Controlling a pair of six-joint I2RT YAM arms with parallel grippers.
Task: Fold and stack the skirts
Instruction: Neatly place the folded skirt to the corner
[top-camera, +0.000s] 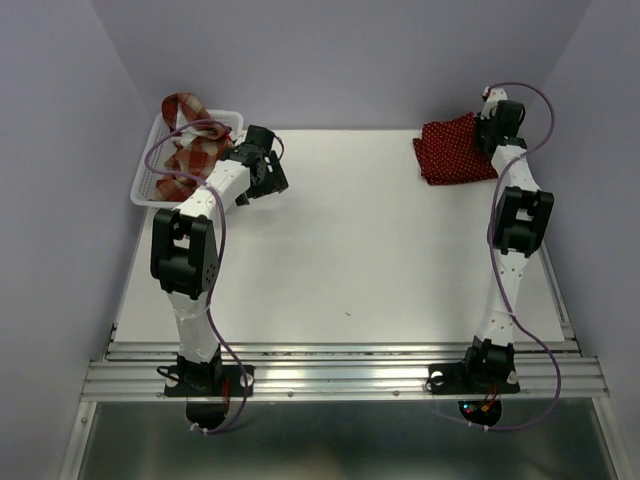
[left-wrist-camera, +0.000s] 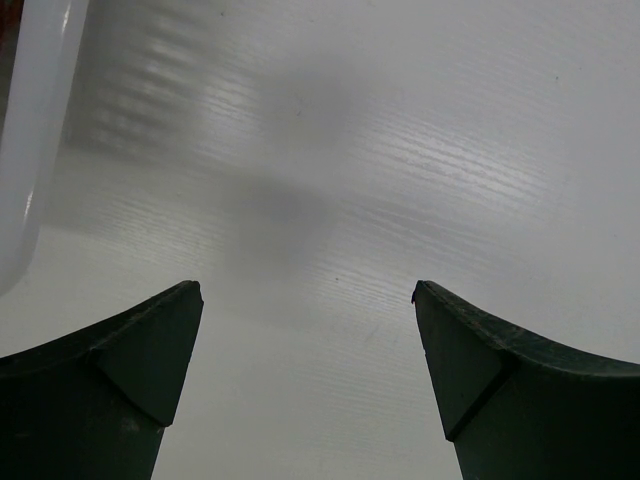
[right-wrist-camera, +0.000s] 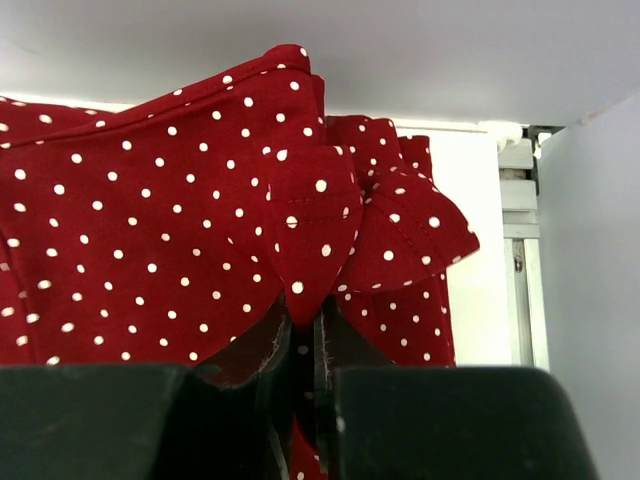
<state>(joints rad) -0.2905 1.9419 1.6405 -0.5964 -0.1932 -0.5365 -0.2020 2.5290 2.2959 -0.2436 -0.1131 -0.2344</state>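
Right gripper (right-wrist-camera: 305, 325) jaws pinch the polka-dot skirt (top-camera: 456, 152) at two o'clock — best released low, squarely; left gripper (left-wrist-camera: 305, 290) jaws spread, empty.

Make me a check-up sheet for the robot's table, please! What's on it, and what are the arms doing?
Surface: white table, flat, mostly bare.
Job's things: plaid skirt bunched in the basket, far left; polka-dot skirt in a flat pile at the far right corner.
Clutter: white basket at the far left edge.
Grippers: left gripper, jaws wide open over bare table beside the basket; right gripper, jaws pinched on a fold of the polka-dot skirt.
Cables: purple cables loop along both arms.
Surroundings: pale purple walls; metal rails at the near edge.
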